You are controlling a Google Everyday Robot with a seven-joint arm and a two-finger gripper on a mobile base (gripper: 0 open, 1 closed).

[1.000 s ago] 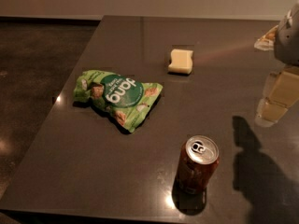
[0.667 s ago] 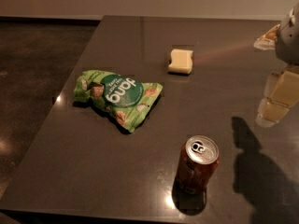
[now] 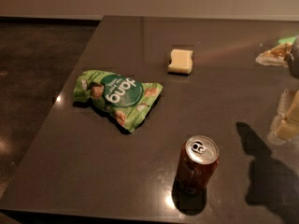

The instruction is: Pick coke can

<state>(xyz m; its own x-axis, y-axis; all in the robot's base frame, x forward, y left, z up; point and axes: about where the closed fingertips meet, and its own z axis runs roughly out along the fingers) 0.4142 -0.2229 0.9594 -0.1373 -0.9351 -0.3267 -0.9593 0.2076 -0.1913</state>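
The coke can (image 3: 196, 168) stands upright near the front edge of the dark table (image 3: 117, 171). It has a reddish-brown side and a silver top with a pull tab. My gripper (image 3: 287, 118) shows as pale parts at the right edge of the camera view, to the right of the can and a little farther back. It hangs above the table and is well apart from the can. Its shadow (image 3: 266, 171) falls on the table to the right of the can.
A green snack bag (image 3: 117, 97) lies flat to the left of and behind the can. A pale yellow sponge (image 3: 180, 61) sits farther back in the middle. A pale finger of my gripper hangs at the far right. The table's left edge drops to a dark floor (image 3: 32, 78).
My gripper has shifted a little lower and to the right at the frame's edge. The can, bag and sponge have not moved.
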